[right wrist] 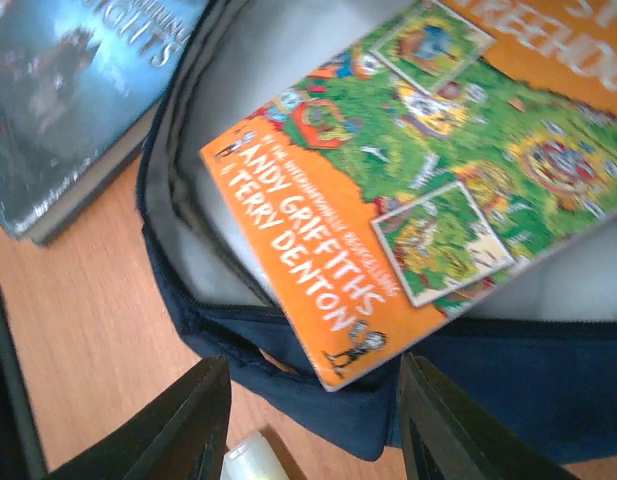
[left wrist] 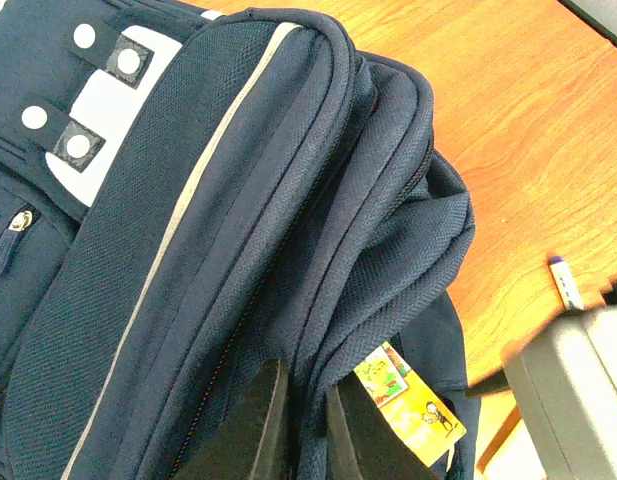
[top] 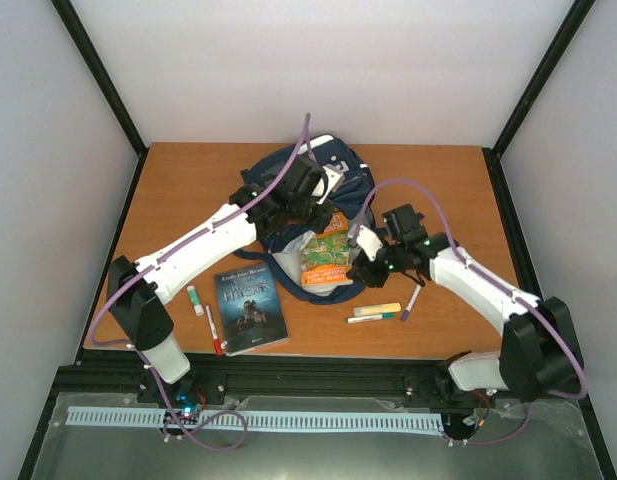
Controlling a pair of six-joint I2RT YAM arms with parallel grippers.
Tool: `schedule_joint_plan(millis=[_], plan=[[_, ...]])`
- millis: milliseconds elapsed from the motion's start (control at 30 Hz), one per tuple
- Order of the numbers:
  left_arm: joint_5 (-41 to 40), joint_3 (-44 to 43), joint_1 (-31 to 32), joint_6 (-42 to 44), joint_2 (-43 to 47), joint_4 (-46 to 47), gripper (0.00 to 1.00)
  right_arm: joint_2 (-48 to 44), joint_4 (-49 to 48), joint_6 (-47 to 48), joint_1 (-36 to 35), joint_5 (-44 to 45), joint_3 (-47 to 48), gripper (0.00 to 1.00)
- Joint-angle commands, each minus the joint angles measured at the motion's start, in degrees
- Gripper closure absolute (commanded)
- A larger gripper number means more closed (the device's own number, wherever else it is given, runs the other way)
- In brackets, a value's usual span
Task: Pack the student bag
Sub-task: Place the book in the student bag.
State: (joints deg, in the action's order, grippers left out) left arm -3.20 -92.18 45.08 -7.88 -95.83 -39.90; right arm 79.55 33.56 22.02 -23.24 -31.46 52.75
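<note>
Student bag: I count one; the student bag (top: 286,168) lies in the middle of the table (top: 188,190) toward its far side, its open mouth facing the arms
Left gripper: my left gripper (top: 318,188) sits right on top of the bag; its fingers (left wrist: 258,420) are clenched on a fold of the navy fabric by the opening
Right gripper: my right gripper (top: 366,265) hangs just at the right of the bag's mouth; its jaws are released and partly open, grasping nothing; the bag's near rim lies directly ahead of them
Books: two; an orange book (top: 326,258) rests partly inside the mouth with its near corner poking out between my right fingertips, touching neither; a dark book (top: 250,310) lies flat on the wood just left of the mouth
Pens and markers: five; a green-capped stick (top: 193,298) and a red-capped marker (top: 213,330) left of the dark book; a yellow highlighter (top: 376,309), a green marker (top: 373,317) and a purple pen (top: 410,302) near the right gripper
</note>
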Motion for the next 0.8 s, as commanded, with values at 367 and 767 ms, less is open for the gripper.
schedule_joint_plan(millis=[367,767], plan=[[2.94,-0.89,-1.57,-1.0,3.52,4.48,0.99,-2.18,-18.63,22.78,-18.78,36.56,-9.95,0.48],[3.42,-0.96,-1.57,-1.0,3.72,4.34,0.99,4.1,-26.71,28.99,-24.63,42.7,-10.98,0.48]])
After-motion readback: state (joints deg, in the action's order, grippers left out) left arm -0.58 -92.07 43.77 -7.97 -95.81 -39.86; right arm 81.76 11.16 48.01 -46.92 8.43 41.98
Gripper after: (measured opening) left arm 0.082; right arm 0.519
